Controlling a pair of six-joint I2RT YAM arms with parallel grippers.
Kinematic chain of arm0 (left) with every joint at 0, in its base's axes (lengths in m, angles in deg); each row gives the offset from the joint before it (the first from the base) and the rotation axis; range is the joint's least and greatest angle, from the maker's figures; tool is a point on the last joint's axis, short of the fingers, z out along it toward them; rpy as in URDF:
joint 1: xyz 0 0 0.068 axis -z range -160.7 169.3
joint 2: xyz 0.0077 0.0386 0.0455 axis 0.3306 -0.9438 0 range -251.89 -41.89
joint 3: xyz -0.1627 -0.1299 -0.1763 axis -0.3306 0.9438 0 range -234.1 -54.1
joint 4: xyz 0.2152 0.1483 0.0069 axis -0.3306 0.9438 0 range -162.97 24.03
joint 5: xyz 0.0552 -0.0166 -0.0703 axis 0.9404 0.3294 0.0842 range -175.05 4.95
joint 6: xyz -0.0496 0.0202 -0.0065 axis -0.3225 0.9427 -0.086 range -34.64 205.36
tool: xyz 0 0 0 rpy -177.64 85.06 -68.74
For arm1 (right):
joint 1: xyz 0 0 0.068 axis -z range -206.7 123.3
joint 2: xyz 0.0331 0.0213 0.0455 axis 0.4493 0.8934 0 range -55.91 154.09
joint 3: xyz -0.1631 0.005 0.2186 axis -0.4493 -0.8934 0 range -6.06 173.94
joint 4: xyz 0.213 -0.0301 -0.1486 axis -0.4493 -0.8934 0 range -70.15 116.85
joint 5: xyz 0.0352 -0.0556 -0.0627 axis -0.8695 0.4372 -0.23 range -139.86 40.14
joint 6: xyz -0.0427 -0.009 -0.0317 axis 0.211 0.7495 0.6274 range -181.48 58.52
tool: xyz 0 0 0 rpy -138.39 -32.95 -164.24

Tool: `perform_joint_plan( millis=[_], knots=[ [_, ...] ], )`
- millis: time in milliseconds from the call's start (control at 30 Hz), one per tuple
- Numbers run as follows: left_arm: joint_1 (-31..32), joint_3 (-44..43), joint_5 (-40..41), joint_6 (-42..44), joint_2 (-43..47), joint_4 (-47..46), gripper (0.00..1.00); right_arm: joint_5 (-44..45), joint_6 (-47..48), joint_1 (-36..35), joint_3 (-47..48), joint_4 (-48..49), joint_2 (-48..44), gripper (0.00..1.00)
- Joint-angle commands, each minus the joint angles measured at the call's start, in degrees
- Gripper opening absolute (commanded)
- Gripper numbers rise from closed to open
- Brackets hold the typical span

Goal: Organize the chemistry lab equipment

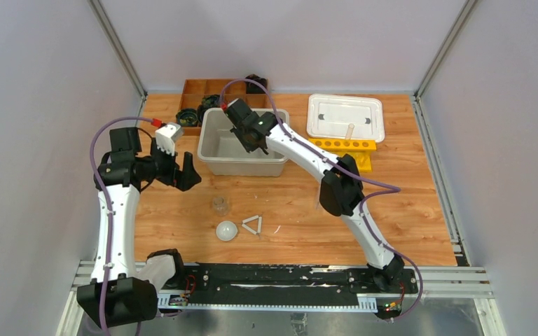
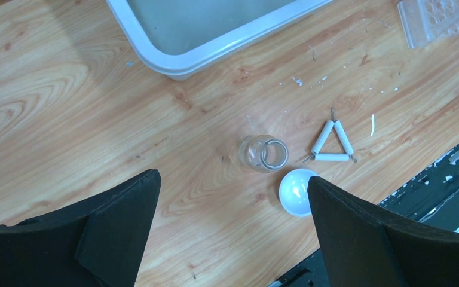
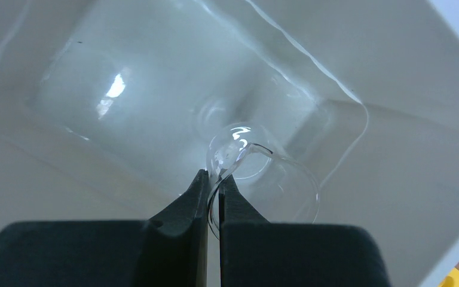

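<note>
Beaker (image 2: pixel 265 153) near dome (image 2: pixel 297 191), triangle (image 2: pixel 332 157), bin (image 2: pixel 215 18) beyond

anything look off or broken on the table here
Small white flecks dot the table between the grey bin and the white triangle, and a thin white sliver lies beside the triangle, like chipped debris. Their source is unclear.

Clear plastic rack (image 2: pixel 436 24) cut off at the left wrist view's corner, wooden tray (image 1: pixel 197 88) partly hidden behind grey bin (image 1: pixel 242 165).
</note>
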Motion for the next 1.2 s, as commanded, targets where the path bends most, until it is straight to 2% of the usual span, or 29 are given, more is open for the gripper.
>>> perform_joint_plan(
  millis=[0,500,633,800,1167],
  knots=[
    [-0.45,-1.72,-1.91,1.27,-0.53,0.04,1.00,-1.05,-2.55,2.69,2.11,-0.88,0.55,0.00],
    [-0.45,-2.97,-2.08,0.24,-1.78,0.06,1.00,-5.55,-3.52,7.94,3.22,-1.47,7.61,0.00],
    [-0.44,-3.44,-2.53,0.62,-2.11,0.04,1.00,-5.34,-2.67,7.97,2.95,-2.27,7.81,0.09],
    [-0.42,-2.99,-2.71,0.86,-2.37,0.05,1.00,-4.45,0.40,8.27,1.56,-5.98,5.85,0.08],
    [-0.45,-2.23,-3.51,1.04,-0.22,0.07,1.00,-11.48,6.76,10.47,-9.63,-10.33,-2.97,0.00]
  ],
)
